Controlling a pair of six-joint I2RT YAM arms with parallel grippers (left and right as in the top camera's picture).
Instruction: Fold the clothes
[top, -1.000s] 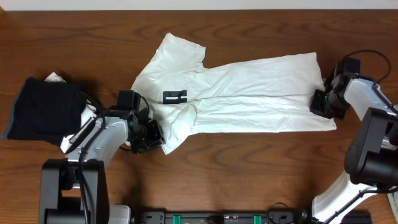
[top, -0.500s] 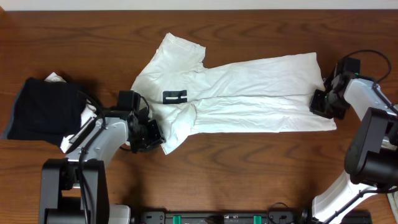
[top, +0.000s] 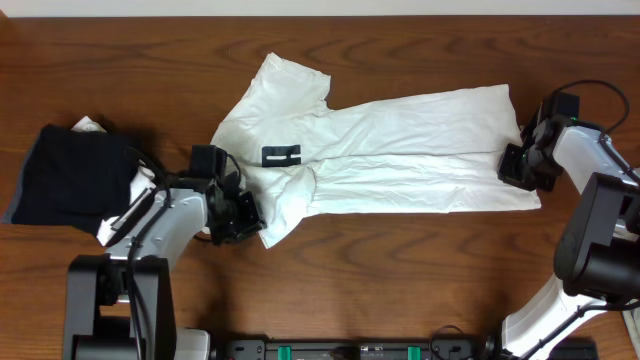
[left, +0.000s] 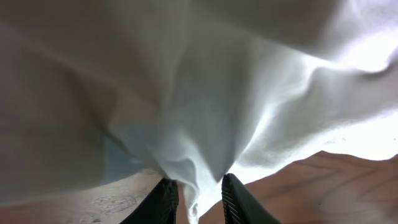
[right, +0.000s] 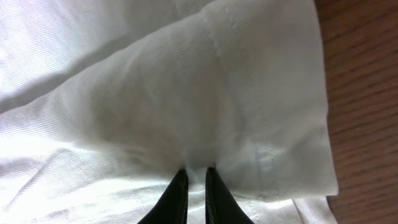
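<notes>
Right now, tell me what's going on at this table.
Two robot arms are working on a white T-shirt laid out on the wooden table. The right fingers pinch its hem end; the left fingers straddle a bunched sleeve corner, grip unclear. A dark garment lies folded at the left.

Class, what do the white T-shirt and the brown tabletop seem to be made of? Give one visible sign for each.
Thin white short-sleeved T-shirt: probably a fine cotton-like knit, matte; the right wrist view shows fine ribbing, a stitched hem and soft wrinkles.
Brown tabletop: wood or wood-look veneer, slightly glossy; streaky dark grain runs across it.
</notes>
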